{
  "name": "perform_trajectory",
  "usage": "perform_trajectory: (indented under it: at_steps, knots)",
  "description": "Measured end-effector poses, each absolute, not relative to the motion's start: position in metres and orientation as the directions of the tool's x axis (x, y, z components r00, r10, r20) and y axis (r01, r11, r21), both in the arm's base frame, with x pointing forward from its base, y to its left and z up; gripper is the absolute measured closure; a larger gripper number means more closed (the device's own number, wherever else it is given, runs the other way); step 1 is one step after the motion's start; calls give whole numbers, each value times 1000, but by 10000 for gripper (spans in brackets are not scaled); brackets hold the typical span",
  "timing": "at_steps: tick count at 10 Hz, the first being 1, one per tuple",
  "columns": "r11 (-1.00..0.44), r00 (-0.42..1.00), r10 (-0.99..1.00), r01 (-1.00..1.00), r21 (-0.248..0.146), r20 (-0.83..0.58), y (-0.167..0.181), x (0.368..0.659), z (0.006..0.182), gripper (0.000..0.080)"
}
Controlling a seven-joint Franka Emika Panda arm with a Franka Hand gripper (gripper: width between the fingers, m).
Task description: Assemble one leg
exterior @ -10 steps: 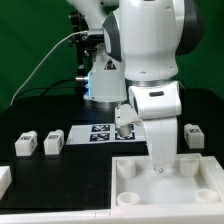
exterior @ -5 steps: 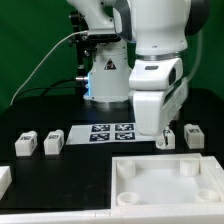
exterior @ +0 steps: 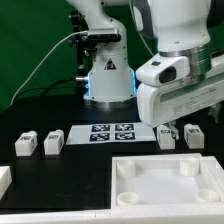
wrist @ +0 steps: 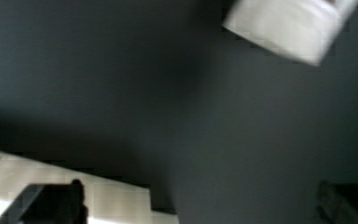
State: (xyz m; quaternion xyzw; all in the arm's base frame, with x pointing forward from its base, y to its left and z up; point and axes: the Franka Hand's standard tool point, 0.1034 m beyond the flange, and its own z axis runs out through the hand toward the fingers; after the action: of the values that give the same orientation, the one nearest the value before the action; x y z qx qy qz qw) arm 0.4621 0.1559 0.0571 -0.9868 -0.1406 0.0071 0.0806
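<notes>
Four small white legs with tags stand on the black table: two at the exterior view's left and two at its right. My gripper hangs just above the right pair, its hand tilted, and its fingertips are hard to make out there. In the wrist view the gripper is open and empty, with dark fingers far apart over the black table. A blurred white leg lies well beyond them.
The large white tray-like piece with corner holes lies at the front; its pale edge shows in the wrist view. The marker board lies mid-table. Another white part sits at the front left. The robot base stands behind.
The arm has swung from over the tray-like piece toward the exterior view's right and back, and now sits above the right pair of legs. The hand has turned. Nothing was picked up.
</notes>
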Motion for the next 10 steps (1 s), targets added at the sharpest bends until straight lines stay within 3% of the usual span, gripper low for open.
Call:
perform_trajectory:
  at_steps: [3, 5, 8, 9, 10]
  knots:
    - [-968, 981, 194, 189, -166, -16, 154, 460, 56, 151]
    - [-986, 991, 77, 60, -155, -105, 170, 446, 54, 151]
    - [-992, 891, 104, 62, -108, -442, 193, 421, 41, 151]
    - [-979, 856, 202, 157, -133, -476, 186, 417, 33, 151]
    - [-981, 784, 191, 142, -128, -591, 183, 402, 37, 151]
